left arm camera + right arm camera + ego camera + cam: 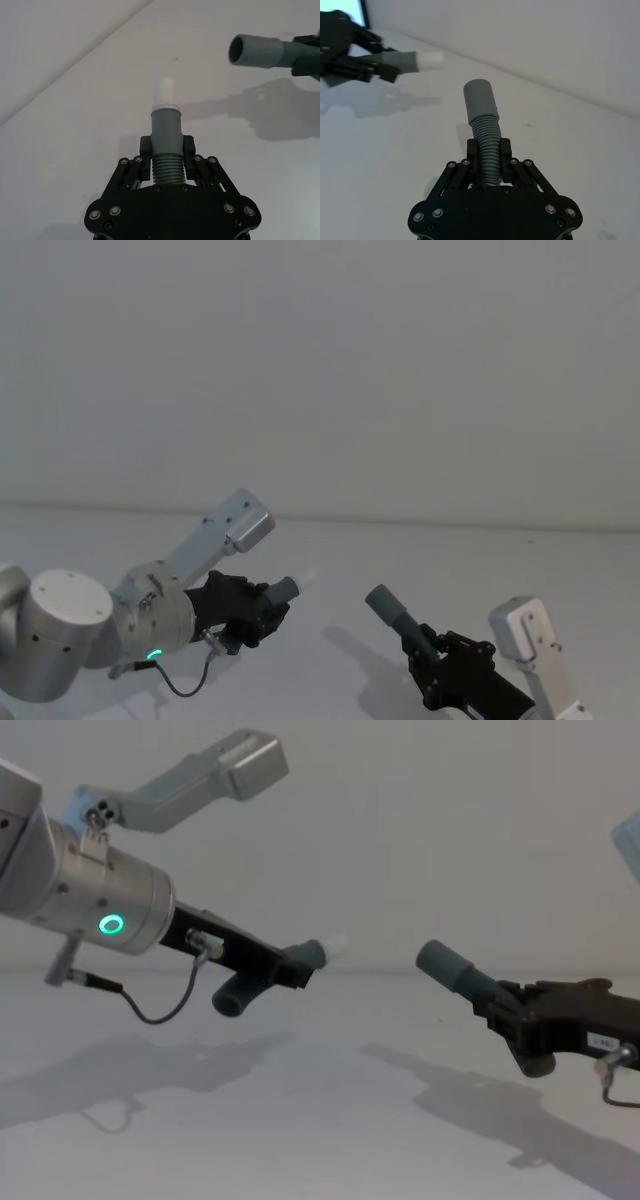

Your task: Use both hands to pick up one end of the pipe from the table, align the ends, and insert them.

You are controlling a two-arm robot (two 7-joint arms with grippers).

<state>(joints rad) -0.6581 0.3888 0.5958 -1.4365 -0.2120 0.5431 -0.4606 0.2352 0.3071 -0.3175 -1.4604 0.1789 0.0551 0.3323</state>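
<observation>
From my left wrist, nearest is my left hand [166,148], its fingers closed on the ribbed neck of the tipped piece [165,131], with the white tip [164,90] pointing away from me. The socket cuff [255,50] hangs apart from that tip, off to one side of its line, and shows its open mouth at a slant. Both are clear above the surface [65,150]. If I pushed straight ahead from here, I judge the tip would pass beside the cuff, not into it.

From my right wrist, my right hand [489,150] is clamped on the ribs of the socket piece [486,132], and the cuff stands free beyond the fingers. The tip lies well to the side of the cuff and across its direction rather than facing it. The free ribbing between my grip and the cuff could bend under a push.

From the head, the tip sits near the cuff with a gap between them. The two pieces angle toward each other, not in line.

From the chest, the tip is at about the cuff's height, and each piece rises toward the other. If they meet at that angle, the tip may catch the cuff's rim and jam. The side load could swivel either piece in my grip or knock it down onto the surface.
</observation>
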